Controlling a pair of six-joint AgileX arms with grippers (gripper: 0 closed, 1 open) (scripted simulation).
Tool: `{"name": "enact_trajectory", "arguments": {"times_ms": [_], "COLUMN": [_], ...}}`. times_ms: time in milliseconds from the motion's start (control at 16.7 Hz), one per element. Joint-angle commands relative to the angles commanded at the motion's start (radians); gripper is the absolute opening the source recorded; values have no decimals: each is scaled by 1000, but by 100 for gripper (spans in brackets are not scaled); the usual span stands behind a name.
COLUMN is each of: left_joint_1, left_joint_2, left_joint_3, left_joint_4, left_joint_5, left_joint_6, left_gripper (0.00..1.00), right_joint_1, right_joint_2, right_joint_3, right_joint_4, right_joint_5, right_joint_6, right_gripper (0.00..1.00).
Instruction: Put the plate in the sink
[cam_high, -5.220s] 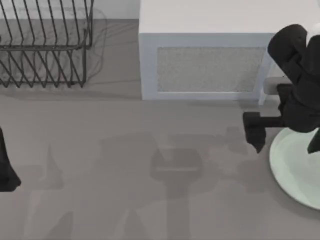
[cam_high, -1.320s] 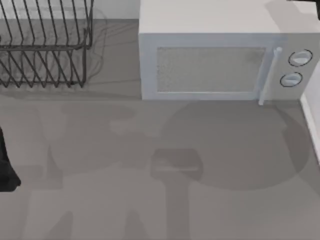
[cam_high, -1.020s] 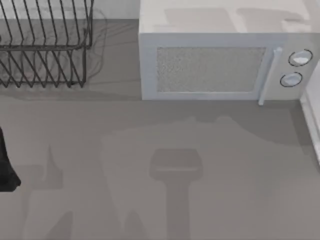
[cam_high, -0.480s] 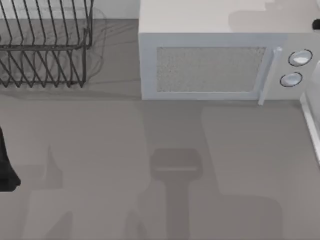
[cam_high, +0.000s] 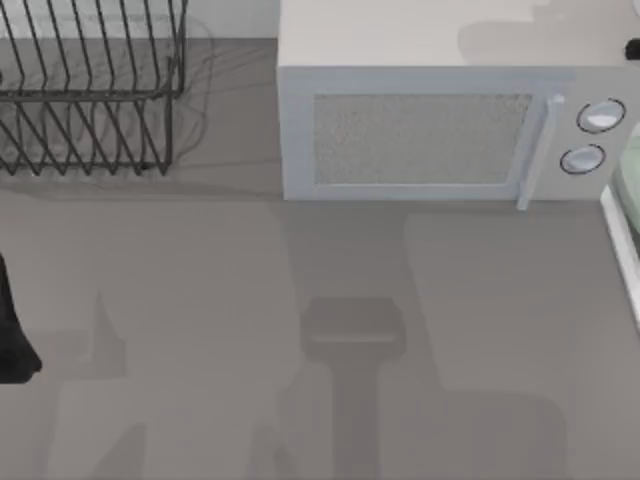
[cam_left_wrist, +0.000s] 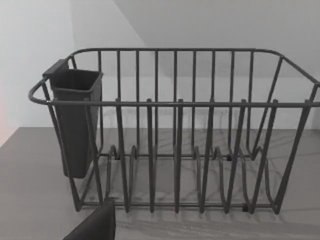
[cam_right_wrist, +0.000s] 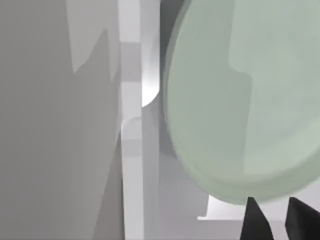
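We saw the flat grey table (cam_high: 200, 330) running across the top view. At its back stood the boxy pale grey microwave (cam_high: 420, 120), with a speckled window, an upright bar handle and 2 round knobs (cam_high: 591, 137) at its right end. The black wire dish rack (cam_high: 90, 90) sat in the table's far left corner, well apart from the microwave. In the left wrist view the rack (cam_left_wrist: 175, 135) faced us with its upright bars, and a dark square plastic cutlery cup (cam_left_wrist: 75, 120) hung on one end of it.

The recessed sink with a straight white rim (cam_high: 620, 245) lay at the table's right edge, just beside the microwave's knob end. The large round glossy mint-green plate (cam_high: 631, 185) showed as a sliver past that rim. In the right wrist view the plate (cam_right_wrist: 250, 100) lay on the inner side of the white rim (cam_right_wrist: 132, 150), over the sink's pale interior. We could not tell whether it rested on the bottom.

My black left arm (cam_high: 12, 335) was parked at the table's left edge. A dark corner of the left gripper (cam_left_wrist: 97, 225) faced the rack, and we could not tell its state.

The right gripper (cam_right_wrist: 279, 220) was over the sink. Its 2 dark fingertips (cam_right_wrist: 255, 222) stood parted, with a pale gap between them and nothing seen in that gap. Their points were just at the plate's rim.
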Motion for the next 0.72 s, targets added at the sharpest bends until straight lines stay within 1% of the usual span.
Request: {"name": "enact_trajectory", "arguments": {"times_ms": [480,540,720], "left_joint_1": [0,0,0], "left_joint_2": [0,0,0], "left_joint_3": [0,0,0], "left_joint_4": [0,0,0], "left_joint_5": [0,0,0], "left_joint_6": [0,0,0], "left_gripper": [100,100,100], "right_joint_1": [0,0,0], "right_joint_2": [0,0,0], "right_joint_3": [0,0,0], "right_joint_4": [0,0,0], "right_joint_5": [0,0,0], "right_joint_6": [0,0,0], "right_gripper": [98,100,100]}}
